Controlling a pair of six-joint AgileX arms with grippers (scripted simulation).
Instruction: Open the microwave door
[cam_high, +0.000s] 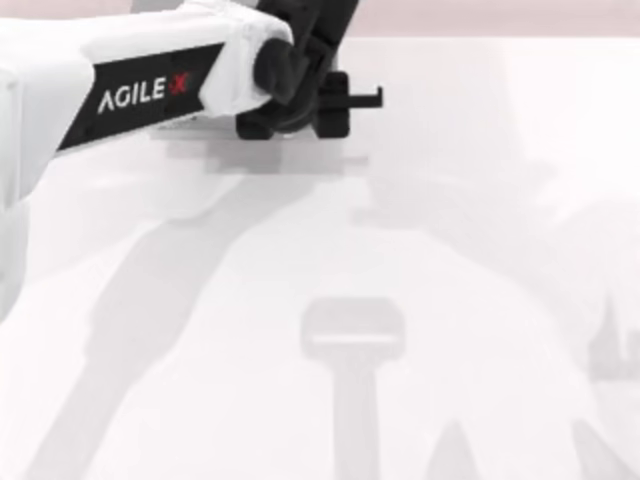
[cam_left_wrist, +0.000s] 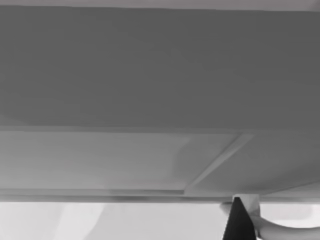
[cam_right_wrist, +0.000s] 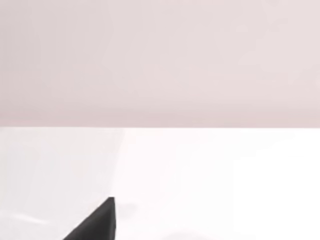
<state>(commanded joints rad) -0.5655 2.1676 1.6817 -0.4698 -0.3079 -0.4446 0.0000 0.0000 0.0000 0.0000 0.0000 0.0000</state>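
Top view: the left arm reaches in from the upper left across the white counter, its black left gripper at the far edge near the middle. The fingers point away, toward the far edge; whether they are open or closed cannot be told here. No microwave shape is clear in this view, only pale shadows on the counter (washed out). The right arm does not show in it.

Left wrist view: a flat grey panel fills nearly all of it, very close, with a framed inset; this looks like the microwave door, though which part of the microwave it is cannot be told for sure. One dark fingertip shows beside a pale curved bar.

Right wrist view: white counter, pinkish wall, one dark fingertip of the right gripper; finger state cannot be told.
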